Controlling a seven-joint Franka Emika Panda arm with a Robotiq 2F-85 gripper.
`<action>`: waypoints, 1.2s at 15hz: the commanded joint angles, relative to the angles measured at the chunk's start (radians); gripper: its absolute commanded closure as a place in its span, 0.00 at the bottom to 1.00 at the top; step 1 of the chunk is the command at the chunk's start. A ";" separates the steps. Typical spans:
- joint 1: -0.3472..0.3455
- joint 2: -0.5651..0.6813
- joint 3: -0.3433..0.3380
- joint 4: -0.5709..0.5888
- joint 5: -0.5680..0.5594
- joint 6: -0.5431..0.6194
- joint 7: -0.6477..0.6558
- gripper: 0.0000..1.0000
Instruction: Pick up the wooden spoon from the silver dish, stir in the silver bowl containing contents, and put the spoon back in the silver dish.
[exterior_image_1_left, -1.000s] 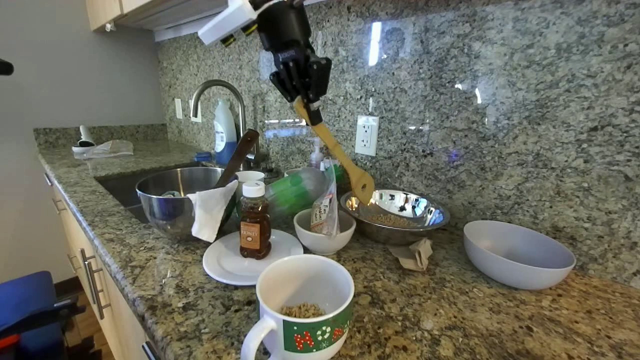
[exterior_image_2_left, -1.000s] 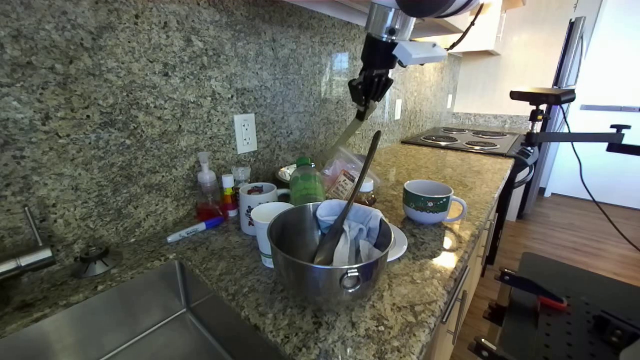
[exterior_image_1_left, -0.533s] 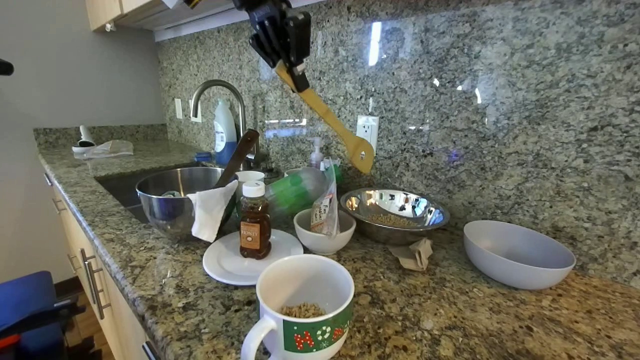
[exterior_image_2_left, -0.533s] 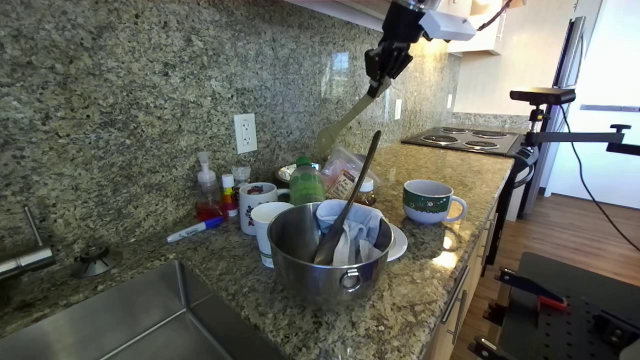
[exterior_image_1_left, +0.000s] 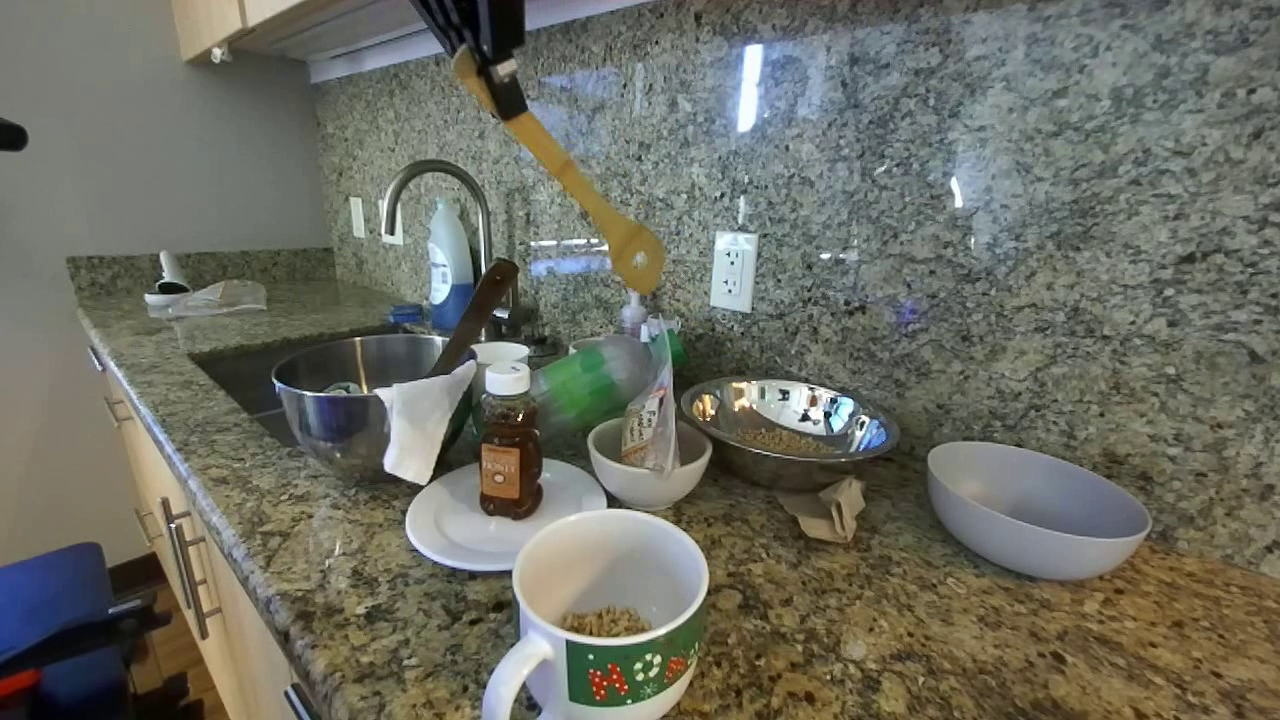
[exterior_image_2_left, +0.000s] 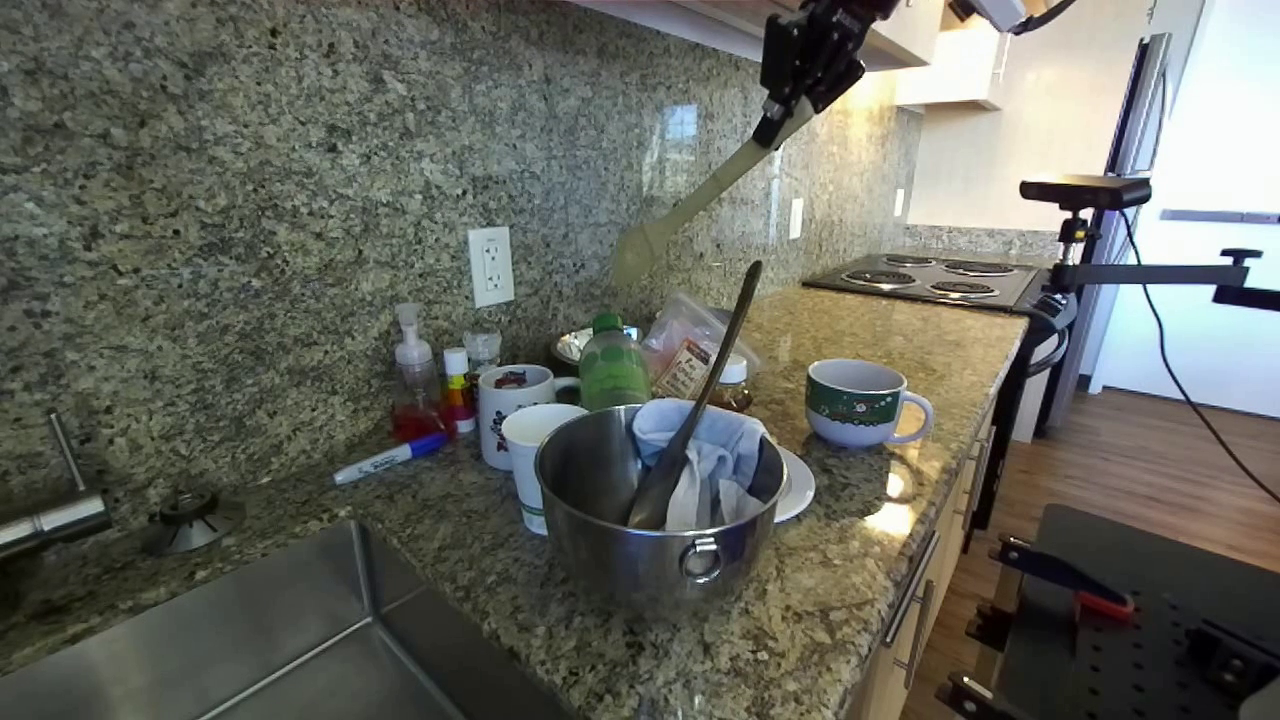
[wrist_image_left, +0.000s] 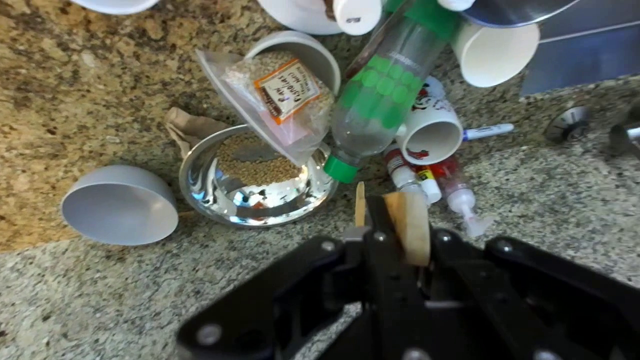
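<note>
My gripper (exterior_image_2_left: 785, 115) is high above the counter, shut on the wooden spoon (exterior_image_1_left: 575, 180) near the top of its handle. The spoon slants downward with its oval head lowest, hanging in the air and touching nothing. Up close in the wrist view, the handle end of the spoon (wrist_image_left: 412, 225) sits between the black fingers (wrist_image_left: 380, 220). Against the backsplash stands the shiny silver bowl (exterior_image_1_left: 770, 468), with tan grains inside. By the sink is the deep silver dish (exterior_image_2_left: 650, 560), holding a cloth and a dark-handled utensil.
Between dish and bowl lie a green bottle (wrist_image_left: 375, 95), a white bowl with a bag (exterior_image_1_left: 650, 482), and honey (exterior_image_1_left: 510, 450) on a plate. A mug (exterior_image_1_left: 620, 680) of grains stands in front. A grey bowl (exterior_image_1_left: 1040, 530) is farther along. Upper cabinets (exterior_image_2_left: 905, 50) hang near the arm.
The spoon has risen out from over the shiny bowl, moving upward and sideways toward the sink end. My gripper has stayed shut on it throughout.
</note>
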 joint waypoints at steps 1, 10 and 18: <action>0.065 -0.067 -0.049 -0.003 0.103 -0.125 -0.090 0.94; 0.109 -0.060 -0.100 0.049 0.254 -0.495 -0.223 0.94; 0.112 0.037 -0.052 0.062 0.271 -0.630 -0.272 0.94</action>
